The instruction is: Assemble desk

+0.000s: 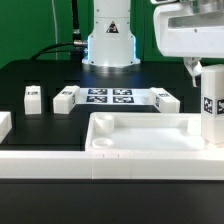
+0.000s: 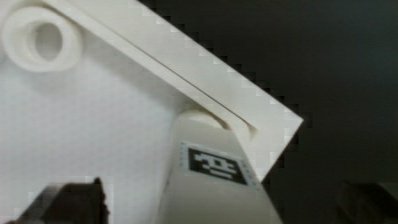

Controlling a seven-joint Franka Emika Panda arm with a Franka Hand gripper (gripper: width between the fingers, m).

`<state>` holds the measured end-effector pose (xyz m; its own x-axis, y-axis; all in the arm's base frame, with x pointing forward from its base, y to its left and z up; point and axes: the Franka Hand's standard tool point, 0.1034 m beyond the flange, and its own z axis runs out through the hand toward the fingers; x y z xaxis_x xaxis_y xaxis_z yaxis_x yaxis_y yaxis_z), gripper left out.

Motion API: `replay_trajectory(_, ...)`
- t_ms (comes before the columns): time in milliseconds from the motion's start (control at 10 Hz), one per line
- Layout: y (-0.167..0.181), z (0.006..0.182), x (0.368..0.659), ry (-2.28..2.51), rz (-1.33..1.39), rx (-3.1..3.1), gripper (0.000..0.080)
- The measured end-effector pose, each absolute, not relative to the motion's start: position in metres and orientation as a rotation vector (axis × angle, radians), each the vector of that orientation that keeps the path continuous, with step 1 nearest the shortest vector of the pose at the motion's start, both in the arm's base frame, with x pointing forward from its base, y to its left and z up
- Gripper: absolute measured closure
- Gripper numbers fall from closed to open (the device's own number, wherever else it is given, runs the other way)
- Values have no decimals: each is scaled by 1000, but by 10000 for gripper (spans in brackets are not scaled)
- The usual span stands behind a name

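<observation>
straddling upright leg [image 1: 211, 105] at tabletop [image 1: 145, 136] corner

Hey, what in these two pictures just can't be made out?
1. Fine detail of the gripper: in the wrist view its fingers are dark and blurred.
2. Whether that leg is seated in the tabletop: the exterior view's right edge crops it, and the wrist view is blurred.
3. Tags on the loose legs: too small to read in the exterior view.

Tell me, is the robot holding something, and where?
No. The leg stands at the tabletop corner, top end inside the gripper, but gaps seem to show beside it.
</observation>
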<state>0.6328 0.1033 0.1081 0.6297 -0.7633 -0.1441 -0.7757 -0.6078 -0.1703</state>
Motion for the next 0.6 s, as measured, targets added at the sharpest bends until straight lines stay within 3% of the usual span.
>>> replay_trajectory(600,99,110,632,455,3,-2969,150)
